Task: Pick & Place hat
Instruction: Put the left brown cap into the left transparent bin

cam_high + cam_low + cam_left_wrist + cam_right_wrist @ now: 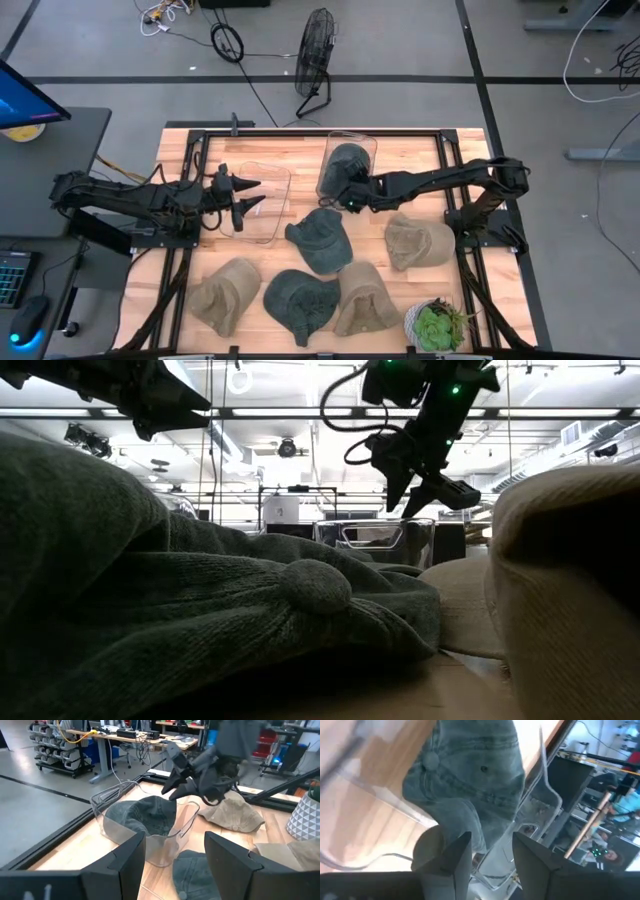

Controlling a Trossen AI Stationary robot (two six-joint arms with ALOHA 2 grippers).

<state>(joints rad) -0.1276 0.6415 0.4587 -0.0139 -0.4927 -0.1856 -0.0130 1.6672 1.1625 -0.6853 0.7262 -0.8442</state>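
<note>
A dark hat (347, 163) lies in the bin (331, 150); the right claw (351, 197) hovers spread, empty, beside it. Placing looks finished. Next: reach for another hat (319, 240) on the desk (400, 290); left claw (250, 194) waits spread.

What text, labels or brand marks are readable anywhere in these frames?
None readable.
The dark green hat in the clear bin shows only stitching and a top button, no logo.
The monitor beside the table shows a blue screen, its content too small to read.
</note>
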